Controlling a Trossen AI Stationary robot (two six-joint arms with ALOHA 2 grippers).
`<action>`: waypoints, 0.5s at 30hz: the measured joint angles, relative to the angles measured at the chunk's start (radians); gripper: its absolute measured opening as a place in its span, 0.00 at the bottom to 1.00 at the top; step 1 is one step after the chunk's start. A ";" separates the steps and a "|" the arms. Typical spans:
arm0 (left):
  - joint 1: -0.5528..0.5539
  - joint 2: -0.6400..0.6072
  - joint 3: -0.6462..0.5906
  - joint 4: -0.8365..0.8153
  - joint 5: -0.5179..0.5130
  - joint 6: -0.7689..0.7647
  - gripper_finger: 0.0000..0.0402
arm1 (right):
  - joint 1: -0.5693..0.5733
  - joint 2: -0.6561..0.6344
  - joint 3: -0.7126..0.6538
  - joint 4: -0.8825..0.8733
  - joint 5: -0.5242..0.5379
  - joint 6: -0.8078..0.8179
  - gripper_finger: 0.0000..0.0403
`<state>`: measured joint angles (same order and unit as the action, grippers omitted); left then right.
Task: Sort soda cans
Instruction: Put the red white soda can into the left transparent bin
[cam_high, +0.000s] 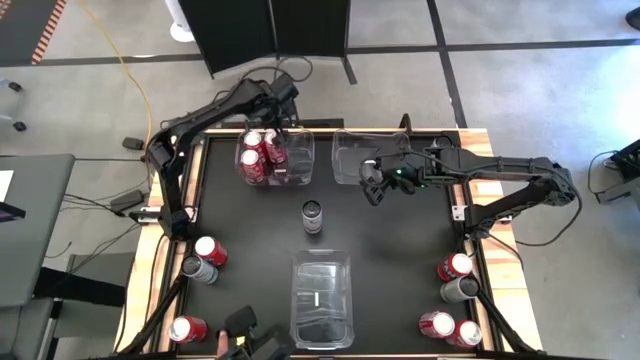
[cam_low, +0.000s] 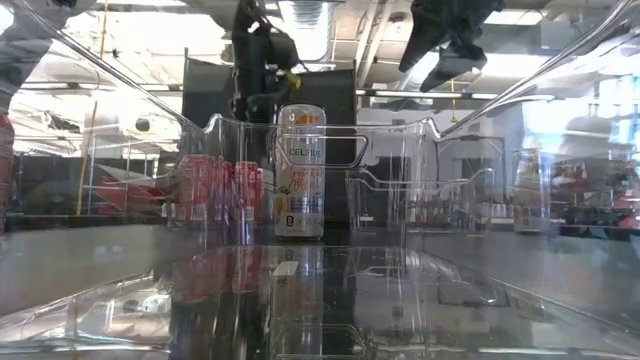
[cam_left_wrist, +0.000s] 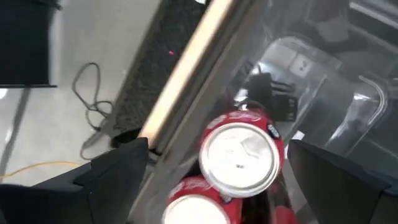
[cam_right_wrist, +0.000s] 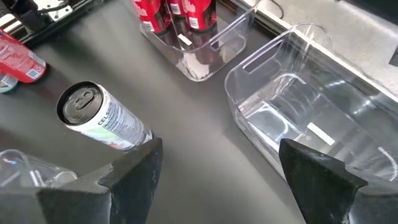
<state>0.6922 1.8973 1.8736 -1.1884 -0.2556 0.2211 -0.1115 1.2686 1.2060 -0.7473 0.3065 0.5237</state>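
Red soda cans (cam_high: 262, 155) stand upright in the clear bin (cam_high: 300, 160) at the table's far left. My left gripper (cam_high: 284, 128) hangs open above them, its fingers apart on either side of one red can's silver top (cam_left_wrist: 239, 155) and clear of it. A white-and-silver can (cam_high: 313, 217) stands upright on the dark table's middle (cam_right_wrist: 102, 118). My right gripper (cam_high: 375, 188) is open in the air, right of and beyond that can, with nothing between its fingers (cam_right_wrist: 217, 158).
An empty clear bin (cam_high: 365, 155) sits at the far right (cam_right_wrist: 311, 118), another (cam_high: 322, 300) at the near middle. Loose red and grey cans lie at the near left (cam_high: 205, 255) and stand at the near right (cam_high: 455, 290).
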 joint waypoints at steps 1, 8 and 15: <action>0.000 0.000 0.029 -0.017 -0.004 0.000 0.95 | 0.003 0.000 0.000 0.000 0.009 0.000 0.84; -0.014 0.000 0.257 -0.198 -0.036 -0.024 0.95 | 0.009 0.000 0.000 0.000 0.037 0.001 0.84; -0.111 -0.044 0.403 -0.379 -0.033 -0.164 0.95 | 0.004 0.001 0.000 0.000 0.037 0.008 0.84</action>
<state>0.5812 1.8532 2.2768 -1.5669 -0.2885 0.0573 -0.1074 1.2694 1.2060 -0.7475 0.3439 0.5316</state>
